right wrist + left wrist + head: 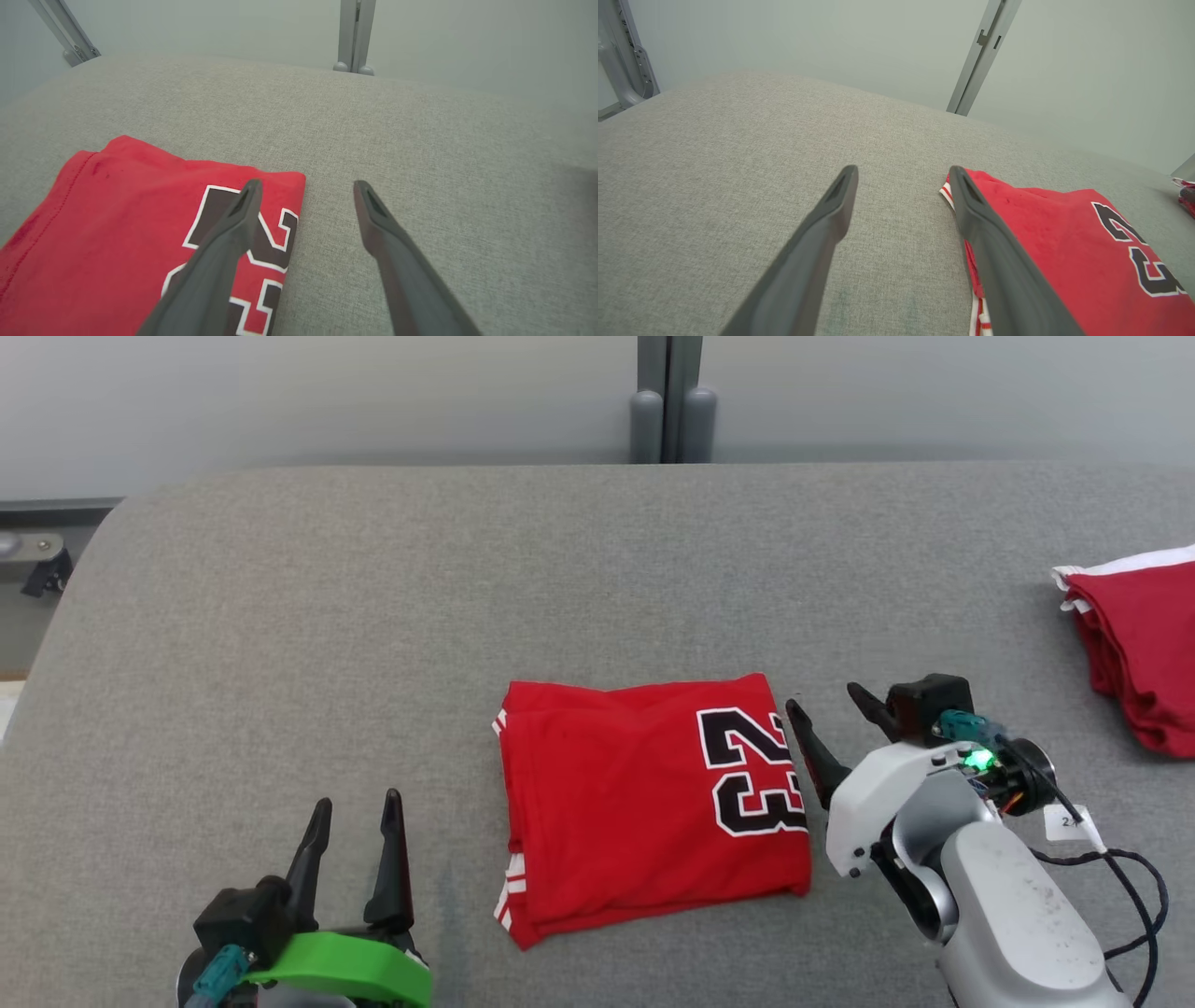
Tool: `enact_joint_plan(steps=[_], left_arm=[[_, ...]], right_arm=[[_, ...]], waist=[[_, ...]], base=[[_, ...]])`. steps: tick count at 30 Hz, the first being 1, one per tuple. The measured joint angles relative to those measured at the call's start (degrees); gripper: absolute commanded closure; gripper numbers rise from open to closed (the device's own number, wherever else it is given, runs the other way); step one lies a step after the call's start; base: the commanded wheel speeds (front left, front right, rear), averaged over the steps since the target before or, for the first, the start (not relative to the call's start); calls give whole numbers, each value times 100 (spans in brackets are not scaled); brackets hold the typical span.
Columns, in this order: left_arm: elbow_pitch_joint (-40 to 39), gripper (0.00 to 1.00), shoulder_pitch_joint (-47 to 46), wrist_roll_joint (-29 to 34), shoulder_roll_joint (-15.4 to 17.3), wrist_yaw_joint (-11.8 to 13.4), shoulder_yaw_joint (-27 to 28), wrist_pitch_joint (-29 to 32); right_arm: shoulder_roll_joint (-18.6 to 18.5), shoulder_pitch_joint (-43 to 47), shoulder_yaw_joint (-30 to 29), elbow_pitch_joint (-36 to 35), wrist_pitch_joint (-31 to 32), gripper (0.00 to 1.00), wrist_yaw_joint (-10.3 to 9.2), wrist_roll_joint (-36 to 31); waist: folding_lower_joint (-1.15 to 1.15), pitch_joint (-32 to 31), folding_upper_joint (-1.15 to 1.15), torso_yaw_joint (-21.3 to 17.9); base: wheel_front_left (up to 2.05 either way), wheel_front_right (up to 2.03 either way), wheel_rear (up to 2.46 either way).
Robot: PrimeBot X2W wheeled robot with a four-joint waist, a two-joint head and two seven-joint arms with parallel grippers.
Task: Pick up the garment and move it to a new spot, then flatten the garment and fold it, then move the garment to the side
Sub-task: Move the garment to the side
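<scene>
Green at its collar, the left gripper [358, 800] sat nearest, by the front edge of the grey table [373, 616], fingers apart and empty, pointing away. Beyond it the red garment [635, 803] lay folded square near the middle of that edge, with the right gripper [823, 698] just beside its right side, also spread and holding nothing, tilted toward the cloth. The shift aside looked due: pinch every layer at the fold and carry it low, perhaps toward the second red garment [1139, 644] at the right edge.
</scene>
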Motion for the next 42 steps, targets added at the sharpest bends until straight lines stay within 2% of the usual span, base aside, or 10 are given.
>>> enact_joint_plan(steps=[11,17,18,19,20,21,26,30,38,42], left_arm=[[26,0,-81,3,0,7,36,0],[-32,0,-96,53,0,16,60,0],[-44,0,-102,53,0,22,67,0],[-49,0,-109,54,0,23,66,0],[-62,0,-118,54,0,24,64,0],[-65,0,-131,55,0,24,62,0],[-196,0,-197,90,-2,24,114,0],[-285,0,-235,127,-2,24,164,0],[-376,0,-503,369,-3,-9,261,0],[-378,0,-666,481,19,-53,246,0]], right_arm=[[-324,-231,620,886,991,0,0,597],[-360,-477,931,1192,1063,0,-1,722],[-358,-526,998,1232,1057,55,-1,744],[-356,-565,1035,1270,1044,65,-1,748],[-350,-615,1095,1310,1006,89,-2,755],[-346,-660,1155,1343,978,100,-2,770],[-313,-924,1255,1458,722,100,5,808],[-510,-1214,1194,1490,553,100,4,780],[-954,-1652,800,1433,394,100,3,667],[-1026,-1781,588,1373,311,100,3,626]], waist=[[0,205,0,364],[0,325,0,410],[0,341,0,403],[0,352,0,390],[0,367,0,370],[0,382,0,345],[0,452,0,147],[0,524,0,-119],[0,727,0,-903],[0,865,0,-1342]], base=[[0,0,0],[0,0,0],[0,0,0],[0,0,0],[0,0,0],[0,0,0],[0,0,0],[0,0,0],[0,0,0],[0,0,0]])
